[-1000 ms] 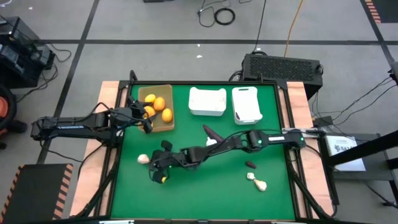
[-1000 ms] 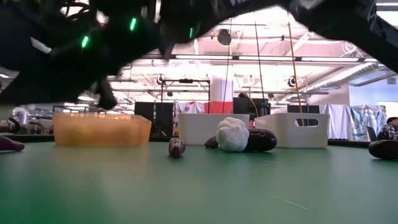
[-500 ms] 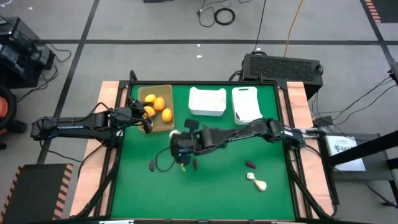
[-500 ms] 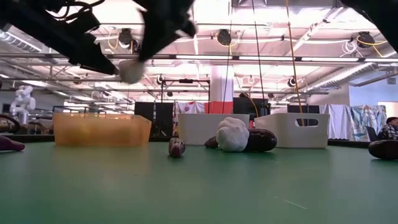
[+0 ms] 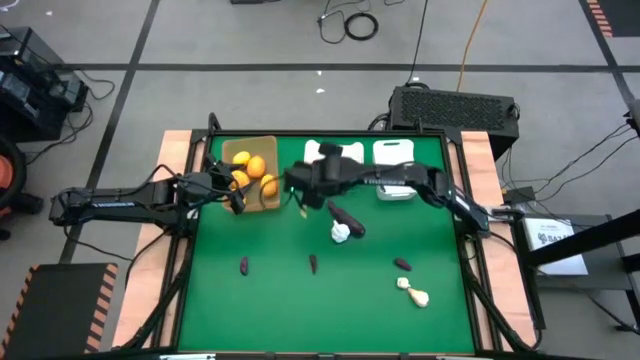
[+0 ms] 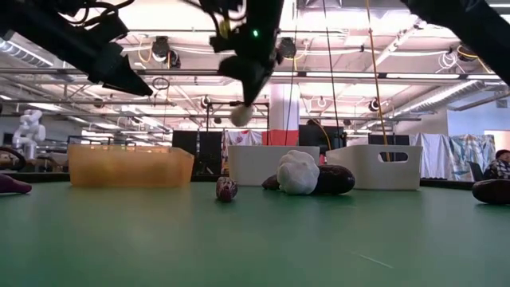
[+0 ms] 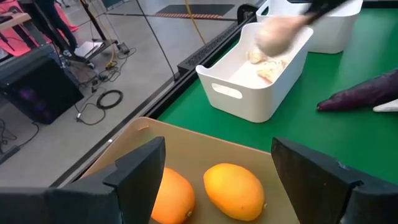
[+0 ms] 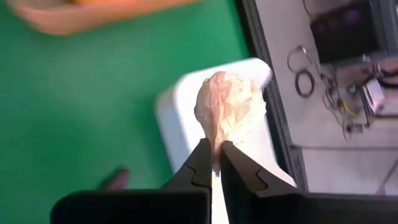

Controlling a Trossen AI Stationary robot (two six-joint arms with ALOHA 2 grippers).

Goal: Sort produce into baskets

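My right claw [image 8: 214,163] is clamped on a small white garlic-like bulb [image 8: 229,111], held in the air above the near white plastic bin [image 5: 333,163]. My left claw [image 7: 217,168] waits, fingers apart, over the tan-brown tray [image 5: 263,200] of orange fruits [image 7: 235,190].

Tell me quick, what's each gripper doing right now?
Left gripper: open, empty, over the tan tray.
Right gripper: shut on a garlic bulb.

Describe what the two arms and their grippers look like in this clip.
Both arms are dark, near-black, jointed links with black cables looped alongside. The right gripper has two slim, dark, tapering fingers on a blocky black base; a green light glows on that arm. The left gripper has broader, flat, angular dark fingers.
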